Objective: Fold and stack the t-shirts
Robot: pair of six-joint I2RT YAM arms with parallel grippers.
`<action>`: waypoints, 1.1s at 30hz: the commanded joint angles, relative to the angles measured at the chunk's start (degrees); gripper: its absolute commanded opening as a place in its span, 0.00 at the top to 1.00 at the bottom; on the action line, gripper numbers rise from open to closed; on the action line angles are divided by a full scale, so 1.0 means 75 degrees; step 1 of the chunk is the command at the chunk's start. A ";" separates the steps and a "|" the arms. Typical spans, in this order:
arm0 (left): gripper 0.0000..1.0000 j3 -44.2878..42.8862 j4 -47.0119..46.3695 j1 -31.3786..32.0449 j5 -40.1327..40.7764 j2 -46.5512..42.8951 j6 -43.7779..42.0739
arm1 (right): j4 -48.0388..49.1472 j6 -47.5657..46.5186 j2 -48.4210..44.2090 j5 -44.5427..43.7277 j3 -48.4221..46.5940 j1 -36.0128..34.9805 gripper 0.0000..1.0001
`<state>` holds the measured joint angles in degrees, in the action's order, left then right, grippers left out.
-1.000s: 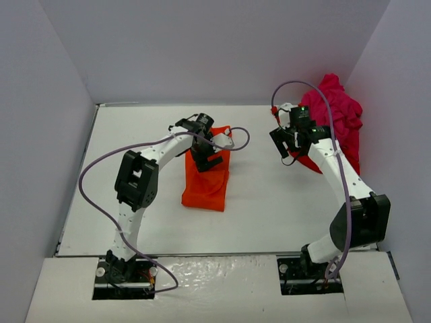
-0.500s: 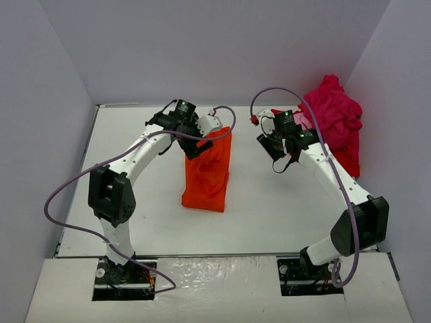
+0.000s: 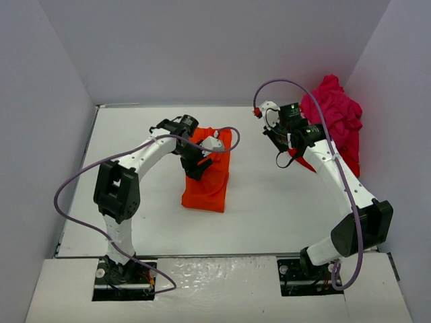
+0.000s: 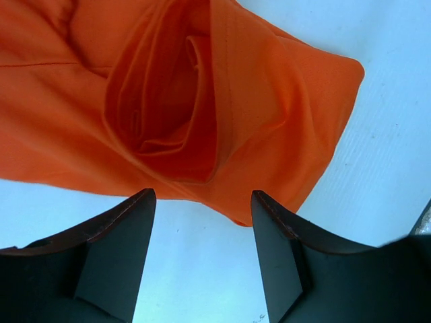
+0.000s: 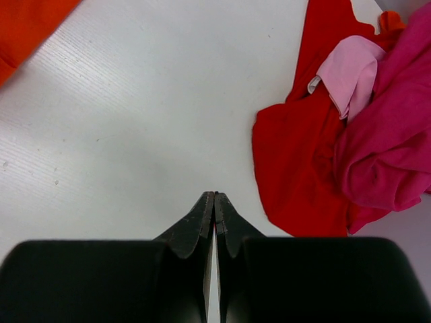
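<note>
Left gripper (image 4: 202,194): the fingers (image 4: 114,249) are standing wide apart with nothing between them. They are pointing at the orange-red t-shirt (image 4: 262,101), whose folded layers are opening into a loose pocket just beyond the tips. I cannot tell whether the tips are touching the cloth. In the top view the left gripper (image 3: 199,159) is hanging over the far half of that orange-red t-shirt (image 3: 207,187). The shirt is lying as a narrow folded strip near the middle of the table (image 3: 269,202), its far end bunched and its near end flat.

Right gripper (image 5: 214,196): the fingers are pressing together tip to tip, holding nothing, and are pointing down at bare table (image 5: 135,114). In the top view the right gripper (image 3: 285,145) is hovering well apart from the orange-red shirt, just beside the heap at the far right.

The heap: the red t-shirt (image 5: 296,168) is lying flat on the table at the bottom, its edge near the closed fingertips but not touching them. The magenta-pink t-shirt (image 5: 390,155) is resting crumpled on top of it, and a pale pink patch of cloth (image 5: 350,70) is showing between them. From above, the magenta-pink t-shirt (image 3: 333,111) is piling up against the right wall (image 3: 397,101), and the red t-shirt (image 3: 351,159) is showing beneath it. A corner of the orange-red shirt (image 5: 27,20) is showing at the upper left of the right wrist view.
</note>
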<state>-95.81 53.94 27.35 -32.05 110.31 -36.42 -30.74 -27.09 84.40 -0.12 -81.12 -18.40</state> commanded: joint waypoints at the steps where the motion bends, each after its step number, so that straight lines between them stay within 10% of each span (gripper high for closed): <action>1: 0.45 -0.0355 0.0203 0.0021 -0.0661 0.0061 -0.0493 | 0.0114 -0.0056 -0.0227 -0.0185 -0.0119 0.0074 0.98; 8: 0.53 -0.1376 0.0565 0.0043 -0.0683 0.1205 -0.0562 | 0.0164 -0.0034 -0.0169 -0.0184 0.0041 0.0088 0.98; 11: 0.95 -0.1569 0.0467 0.0044 -0.0635 0.1499 -0.0383 | 0.0231 -0.0056 -0.0156 -0.0207 0.0130 0.0098 0.97; 33: 1.00 -0.0159 -0.1184 -0.0260 0.1435 0.0539 0.0524 | 0.0829 -0.0340 -0.0601 -0.0102 0.0778 0.0086 0.96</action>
<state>-99.93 47.87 26.74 -25.13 123.76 -34.11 -27.90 -28.66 82.47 -0.58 -73.60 -17.98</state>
